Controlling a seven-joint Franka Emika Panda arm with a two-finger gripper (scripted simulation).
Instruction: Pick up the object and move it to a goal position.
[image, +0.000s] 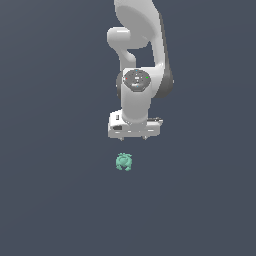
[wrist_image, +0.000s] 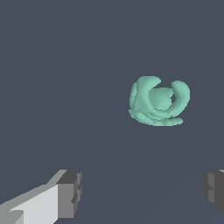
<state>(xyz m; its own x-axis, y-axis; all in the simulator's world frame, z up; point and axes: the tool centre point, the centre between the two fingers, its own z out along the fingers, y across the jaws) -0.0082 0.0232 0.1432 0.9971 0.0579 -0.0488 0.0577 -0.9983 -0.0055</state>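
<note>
The object (image: 124, 162) is a small teal-green lumpy item with curled knobs, lying on the dark grey floor. In the wrist view the object (wrist_image: 159, 101) shows large, ahead of the fingers and apart from them. My white gripper (image: 134, 137) hangs a little above it and slightly toward the exterior view's right, pointing down. Its two fingers are spread wide, with one fingertip (wrist_image: 70, 192) and the other at the frame's edge, and nothing lies between them. The gripper (wrist_image: 140, 190) is open.
Only the plain dark grey surface (image: 50, 200) surrounds the object. The white arm (image: 137, 50) rises behind the gripper toward the top of the exterior view.
</note>
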